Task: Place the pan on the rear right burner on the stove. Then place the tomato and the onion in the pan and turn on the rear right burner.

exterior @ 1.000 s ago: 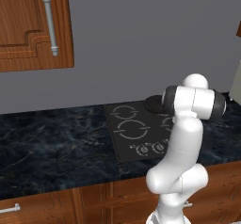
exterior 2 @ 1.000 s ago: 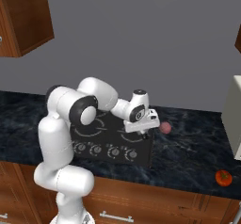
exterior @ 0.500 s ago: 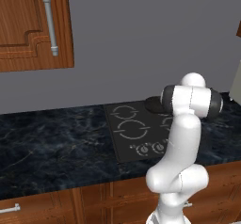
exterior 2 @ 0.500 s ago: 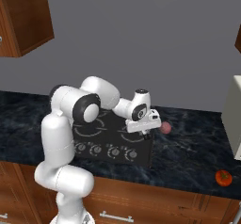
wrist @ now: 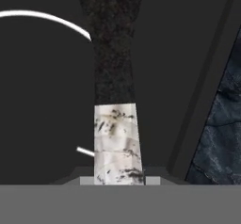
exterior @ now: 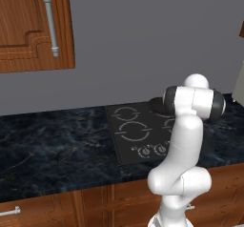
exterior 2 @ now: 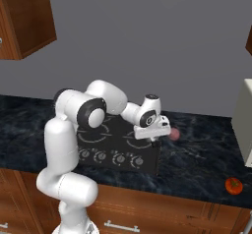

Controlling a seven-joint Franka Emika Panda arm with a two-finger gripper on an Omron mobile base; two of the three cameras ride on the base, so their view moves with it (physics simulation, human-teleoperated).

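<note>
Spanning dark marble counter (exterior 2: 197, 164), stove (exterior: 138, 138) under wooden cabinets (exterior: 28, 25).

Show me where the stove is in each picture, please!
Left base view: the stove sits right of middle, partly behind the white arm.
Right base view: it lies at the middle, under the arm.
Hand view: its black glass covers the left and middle, beneath the handle of the pan.
Shared landmark: the dark marbled counter that borders the stove.
</note>
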